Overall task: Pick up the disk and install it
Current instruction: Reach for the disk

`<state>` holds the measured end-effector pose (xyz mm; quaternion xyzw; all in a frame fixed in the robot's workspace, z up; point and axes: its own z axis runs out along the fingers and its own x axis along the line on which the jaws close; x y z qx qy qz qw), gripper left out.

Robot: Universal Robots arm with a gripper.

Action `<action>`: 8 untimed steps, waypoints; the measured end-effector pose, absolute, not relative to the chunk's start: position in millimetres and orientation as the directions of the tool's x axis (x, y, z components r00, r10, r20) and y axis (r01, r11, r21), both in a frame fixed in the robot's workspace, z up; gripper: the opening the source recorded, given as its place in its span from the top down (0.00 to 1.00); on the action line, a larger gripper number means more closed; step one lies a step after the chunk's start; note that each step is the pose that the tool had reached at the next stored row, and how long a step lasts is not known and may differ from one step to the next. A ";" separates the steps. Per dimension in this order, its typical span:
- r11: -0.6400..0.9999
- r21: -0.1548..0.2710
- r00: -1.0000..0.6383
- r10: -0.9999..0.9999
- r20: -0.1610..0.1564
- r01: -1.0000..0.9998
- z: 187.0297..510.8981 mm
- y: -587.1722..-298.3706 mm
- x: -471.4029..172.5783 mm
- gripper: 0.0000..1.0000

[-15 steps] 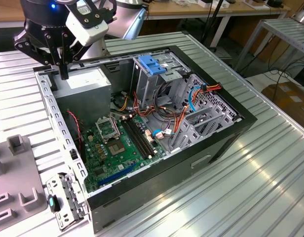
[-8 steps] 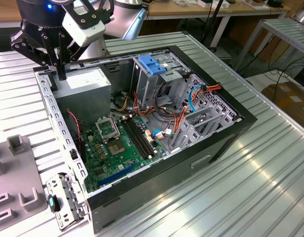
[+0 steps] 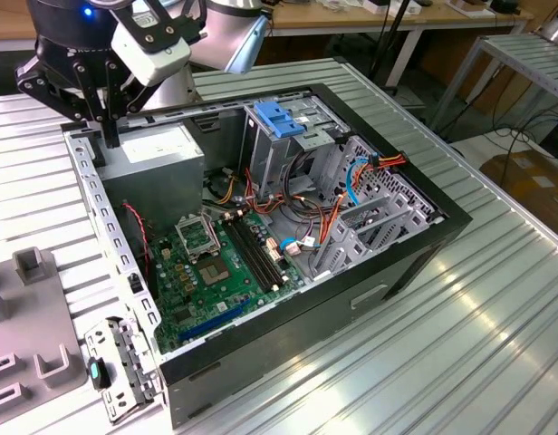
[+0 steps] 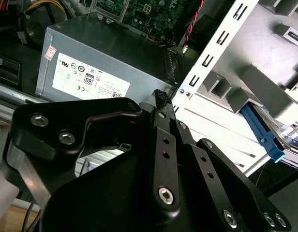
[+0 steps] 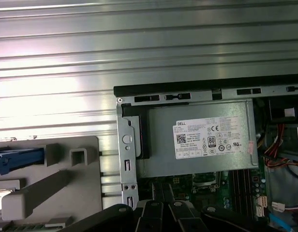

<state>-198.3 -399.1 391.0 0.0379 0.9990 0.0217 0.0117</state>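
Observation:
The disk lies on a grey fixture beside the open computer case; its bright blue rail (image 4: 263, 137) shows in the second wrist view, and a blue end (image 5: 18, 160) shows in the first wrist view. My gripper (image 3: 108, 136) hangs over the case's far corner on the exterior view's left, just above the power supply (image 3: 152, 156). Its black fingers (image 4: 161, 99) are shut together with nothing between them. The fingers (image 5: 163, 205) sit over the case's edge, a short way from the disk.
The open computer case (image 3: 415, 263) lies on a ribbed metal table (image 3: 496, 344), with motherboard (image 3: 216, 263), cables and a metal drive cage (image 3: 370, 213) inside. A pale-blue latch plate (image 3: 279, 118) sits atop the cage. The grey fixture (image 3: 30, 313) stands at the exterior view's left.

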 end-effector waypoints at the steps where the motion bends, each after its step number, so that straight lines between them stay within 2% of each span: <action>1: 0.996 0.044 -0.997 0.076 -0.022 0.075 390.9 -399.1 -198.5 0.89; 8: 0.996 0.044 -0.997 0.076 -0.022 0.075 390.9 -399.1 -201.2 0.89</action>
